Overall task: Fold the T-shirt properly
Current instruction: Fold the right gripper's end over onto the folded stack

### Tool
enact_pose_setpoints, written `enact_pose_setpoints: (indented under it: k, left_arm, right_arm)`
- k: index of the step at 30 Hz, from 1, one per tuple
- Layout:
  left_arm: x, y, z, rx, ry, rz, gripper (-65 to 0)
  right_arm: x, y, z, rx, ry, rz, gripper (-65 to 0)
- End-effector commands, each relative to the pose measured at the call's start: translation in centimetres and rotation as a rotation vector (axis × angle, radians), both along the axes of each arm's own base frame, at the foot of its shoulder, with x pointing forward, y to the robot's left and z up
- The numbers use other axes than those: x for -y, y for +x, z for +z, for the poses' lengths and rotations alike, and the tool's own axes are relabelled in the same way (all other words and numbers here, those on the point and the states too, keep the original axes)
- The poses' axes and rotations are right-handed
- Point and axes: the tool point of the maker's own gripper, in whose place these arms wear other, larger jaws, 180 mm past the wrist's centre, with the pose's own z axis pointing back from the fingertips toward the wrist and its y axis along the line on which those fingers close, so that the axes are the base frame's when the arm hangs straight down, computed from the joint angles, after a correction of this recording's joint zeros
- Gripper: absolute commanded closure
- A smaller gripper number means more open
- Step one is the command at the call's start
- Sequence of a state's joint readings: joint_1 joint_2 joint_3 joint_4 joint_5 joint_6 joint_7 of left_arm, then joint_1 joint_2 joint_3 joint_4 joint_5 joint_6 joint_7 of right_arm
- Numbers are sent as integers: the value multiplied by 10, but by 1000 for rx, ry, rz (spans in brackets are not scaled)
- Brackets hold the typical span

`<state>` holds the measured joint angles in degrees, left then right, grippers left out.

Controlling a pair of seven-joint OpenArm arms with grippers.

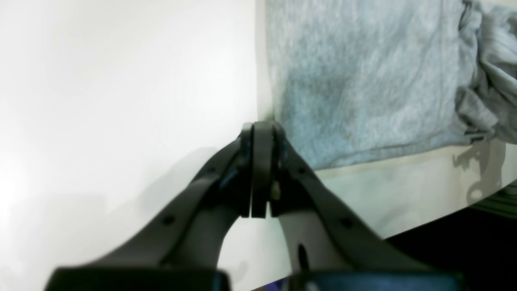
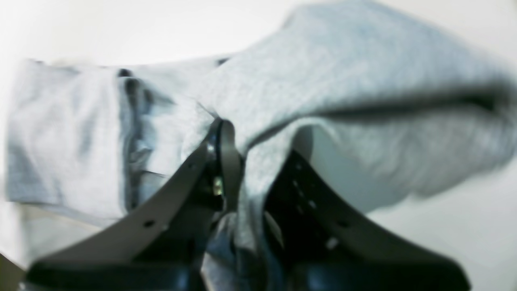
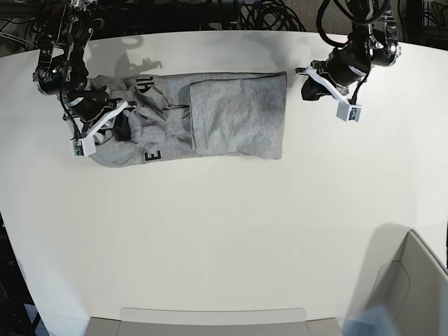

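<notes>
The heather-grey T-shirt (image 3: 231,115) lies flat across the far part of the white table (image 3: 224,224), with a flap folded over its middle and black lettering (image 3: 152,155) near its bunched left end. My right gripper (image 3: 124,110) is shut on a fold of the shirt at that left end; in the right wrist view the cloth (image 2: 343,81) drapes over the fingers (image 2: 220,137) and is lifted. My left gripper (image 3: 304,82) is shut and empty just off the shirt's right edge; in the left wrist view its tips (image 1: 262,127) sit beside the shirt's corner (image 1: 363,81).
A grey box (image 3: 413,280) stands at the near right corner and a grey tray (image 3: 210,322) at the near edge. Cables run behind the table's far edge. The table's edge (image 1: 444,214) shows close to my left gripper.
</notes>
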<state>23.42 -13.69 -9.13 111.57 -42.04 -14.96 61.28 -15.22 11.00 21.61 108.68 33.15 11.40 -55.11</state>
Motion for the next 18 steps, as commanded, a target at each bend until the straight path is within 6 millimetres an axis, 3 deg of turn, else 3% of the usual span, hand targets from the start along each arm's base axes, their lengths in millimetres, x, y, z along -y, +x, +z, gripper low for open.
enact_pose_setpoints:
  k: [1,5,13,18]
  left_arm:
    - [0,1,7,24,-3,-3,0]
    - [-6,-11,2,-4,15,-7,0]
    - [-56,-23,2,-23,85,118,0]
    - [-63,-23,3,-21,95,136,0]
  right_arm:
    - [-13,8,17,61,29,18,0]
    - [-52,11,21,55,43,75,0]
    - [-125,24,24,124,-114,181,0]
    - [-162,30,32,179,-210,247,0]
